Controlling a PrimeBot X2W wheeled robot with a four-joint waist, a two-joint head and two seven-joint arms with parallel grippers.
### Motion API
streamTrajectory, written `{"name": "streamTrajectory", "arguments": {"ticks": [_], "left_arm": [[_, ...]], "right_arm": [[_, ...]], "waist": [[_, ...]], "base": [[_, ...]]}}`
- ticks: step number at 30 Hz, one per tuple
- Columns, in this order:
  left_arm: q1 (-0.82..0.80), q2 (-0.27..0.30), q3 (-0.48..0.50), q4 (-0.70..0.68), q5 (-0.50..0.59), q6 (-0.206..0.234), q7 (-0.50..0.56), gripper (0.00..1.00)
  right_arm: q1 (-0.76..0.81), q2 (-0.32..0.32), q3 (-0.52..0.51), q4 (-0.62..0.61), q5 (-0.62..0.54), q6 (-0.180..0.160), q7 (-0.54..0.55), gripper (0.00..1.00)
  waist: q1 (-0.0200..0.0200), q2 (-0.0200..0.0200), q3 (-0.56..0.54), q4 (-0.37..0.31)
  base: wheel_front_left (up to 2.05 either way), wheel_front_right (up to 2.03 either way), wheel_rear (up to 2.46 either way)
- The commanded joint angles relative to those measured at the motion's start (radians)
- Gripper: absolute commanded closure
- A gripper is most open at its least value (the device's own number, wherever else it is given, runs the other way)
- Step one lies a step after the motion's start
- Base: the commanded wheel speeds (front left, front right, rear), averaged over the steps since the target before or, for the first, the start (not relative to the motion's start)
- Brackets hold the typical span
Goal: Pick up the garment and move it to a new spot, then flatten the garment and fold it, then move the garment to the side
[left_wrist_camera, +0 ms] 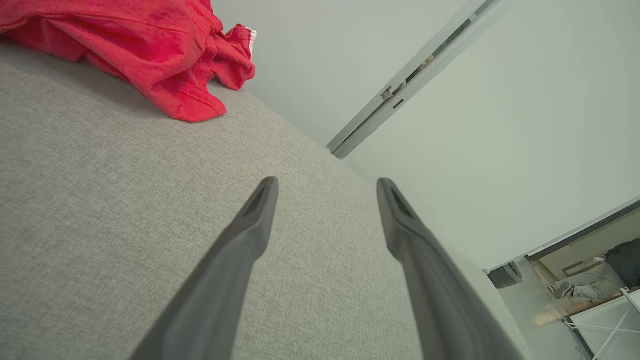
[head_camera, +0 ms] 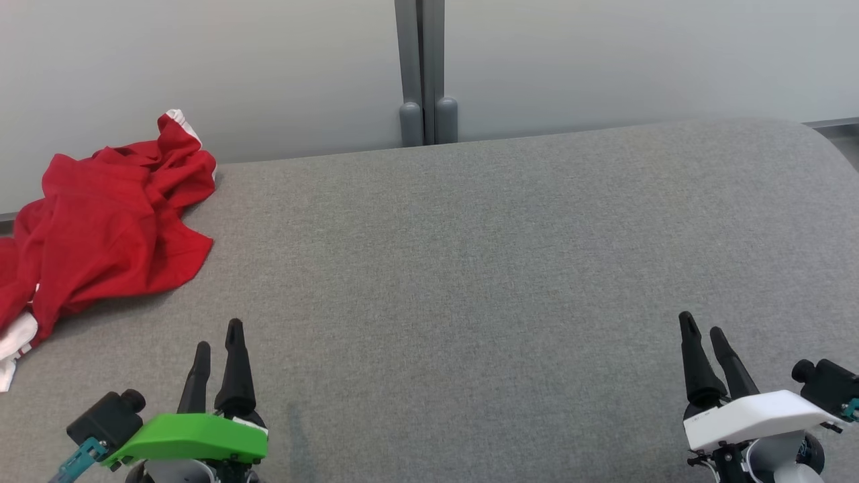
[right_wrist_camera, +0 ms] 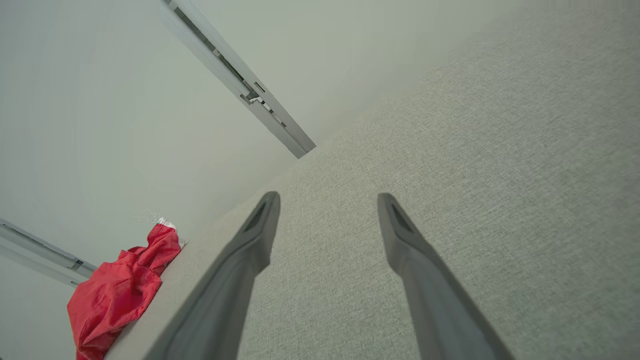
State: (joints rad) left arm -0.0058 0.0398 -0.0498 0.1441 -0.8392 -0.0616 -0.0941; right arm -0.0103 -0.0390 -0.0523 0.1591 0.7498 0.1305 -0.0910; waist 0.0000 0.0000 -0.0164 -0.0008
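The garment (head_camera: 107, 228) is a crumpled red piece with white trim, lying at the far left of the grey fabric surface (head_camera: 470, 268) and partly cut off by the picture's left edge. It also appears in the left wrist view as the garment (left_wrist_camera: 150, 45) at top left and in the right wrist view as the garment (right_wrist_camera: 120, 290) at lower left. My left gripper (head_camera: 218, 335) stands open near the front edge, below and right of the garment, apart from it. My right gripper (head_camera: 701, 325) stands open at the lower right, far from the garment. Nothing lies between either pair of fingers.
A pale wall with a grey vertical post (head_camera: 421, 74) runs behind the surface's far edge. In the left wrist view a glass opening at lower right shows a person's legs (left_wrist_camera: 585, 285) beyond the wall.
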Motion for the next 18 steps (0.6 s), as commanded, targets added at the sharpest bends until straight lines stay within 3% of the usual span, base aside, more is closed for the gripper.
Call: {"name": "streamTrajectory", "arguments": {"ticks": [1,18], "left_arm": [[0.004,0.008,-0.005,-0.008,0.047,0.004,-0.011,0.00],[0.014,0.009,-0.028,0.031,0.214,0.019,-0.058,0.00]], "right_arm": [[0.002,-0.007,0.004,-0.017,-0.050,0.000,-0.014,0.00],[0.009,-0.009,0.015,-0.014,-0.292,0.000,-0.062,0.00]], "waist": [[0.0000,0.0000,0.000,0.000],[0.0000,0.0000,-0.004,0.002]], "base": [[0.00,0.00,0.00],[0.00,0.00,0.00]]}}
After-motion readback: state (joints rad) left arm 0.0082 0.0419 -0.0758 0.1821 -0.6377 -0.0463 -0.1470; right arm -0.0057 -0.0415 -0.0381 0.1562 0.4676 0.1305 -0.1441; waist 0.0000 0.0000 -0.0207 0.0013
